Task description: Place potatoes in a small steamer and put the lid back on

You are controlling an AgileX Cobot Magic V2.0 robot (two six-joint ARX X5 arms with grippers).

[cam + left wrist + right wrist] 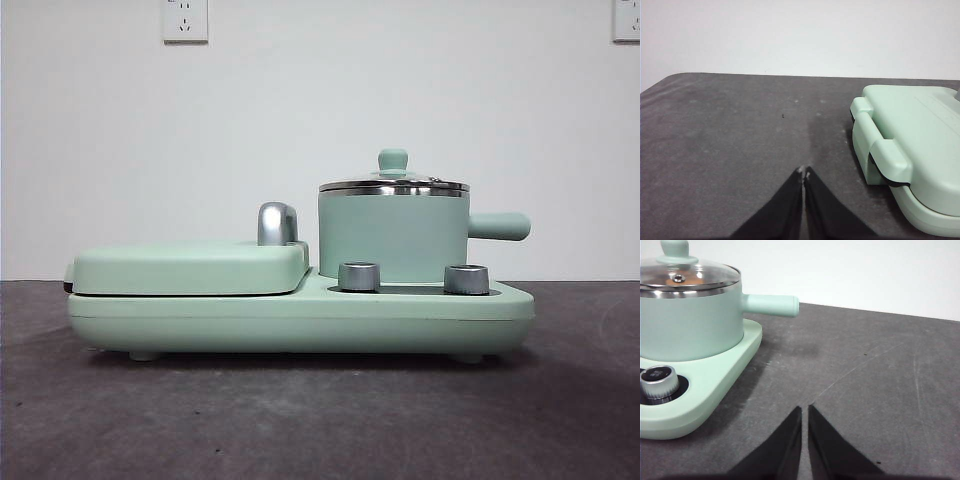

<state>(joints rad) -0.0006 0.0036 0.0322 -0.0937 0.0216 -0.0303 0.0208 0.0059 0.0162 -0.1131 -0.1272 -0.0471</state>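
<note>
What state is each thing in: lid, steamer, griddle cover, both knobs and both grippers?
lid: on the small steamer, shut.
small steamer: upright on the base, handle sideways; something orange shows through the glass.
griddle cover: down, closed.
knobs: upright on the base; setting unreadable.
left gripper: shut, holding nothing.
right gripper: shut, holding nothing.

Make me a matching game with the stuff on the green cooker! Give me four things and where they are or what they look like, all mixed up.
Things:
1. lid
2. small steamer
3. griddle cover
4. two knobs

Descriptions:
A. flat, green and closed, beside the pot
B. silver, on the front of the base
C. clear glass, sitting on top of the pot
D. mint green, with a stubby handle sticking out sideways

Pairs: 1-C, 2-D, 3-A, 4-B
</note>
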